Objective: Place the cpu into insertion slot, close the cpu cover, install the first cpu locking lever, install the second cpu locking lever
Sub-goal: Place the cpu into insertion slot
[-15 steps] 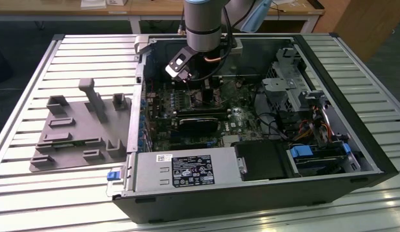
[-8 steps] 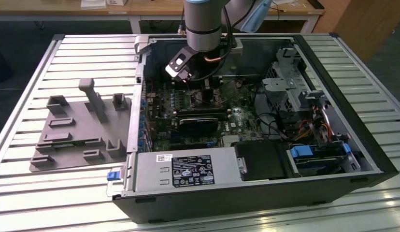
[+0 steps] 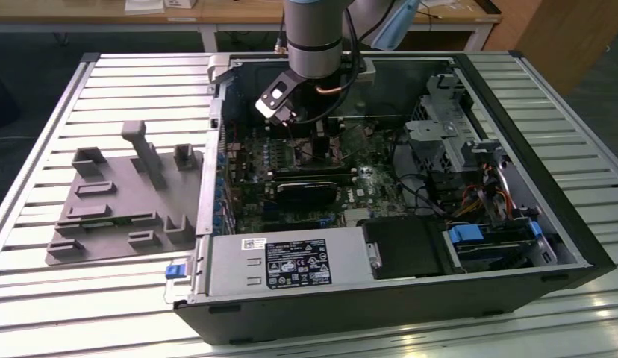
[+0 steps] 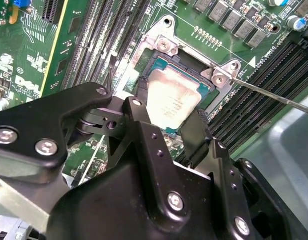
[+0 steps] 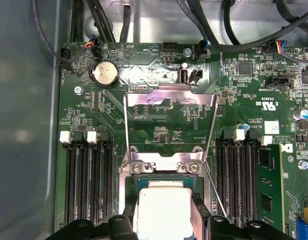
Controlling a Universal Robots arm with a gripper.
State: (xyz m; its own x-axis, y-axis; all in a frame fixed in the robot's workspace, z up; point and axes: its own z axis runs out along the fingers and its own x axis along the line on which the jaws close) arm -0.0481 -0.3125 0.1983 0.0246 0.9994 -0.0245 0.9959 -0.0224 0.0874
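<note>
In both wrist views the cpu [image 4: 174, 100] [image 5: 164, 202], a pale silvery square chip, lies flat in the insertion slot [image 4: 155, 62] [image 5: 129, 184] on the green board. My gripper [image 4: 169, 115] [image 5: 164, 212] is closing on the cpu, with a black finger [image 4: 136, 112] beside each of two opposite edges. The cpu cover [image 5: 169, 95], a thin silver frame, stands swung open past its hinge [image 5: 164, 167]. A thin locking lever [image 4: 274, 95] sticks out unlatched beside the slot. In the exterior view the gripper [image 3: 311, 145] reaches down into the open computer case.
Black memory slots [image 5: 88, 180] run on both sides of the socket, and a coin battery [image 5: 104, 74] sits beyond the cover. A black block [image 3: 309, 190], a power supply [image 3: 279, 265] and drive cables [image 3: 478, 201] crowd the case. A grey fixture [image 3: 120, 201] lies on the slatted table.
</note>
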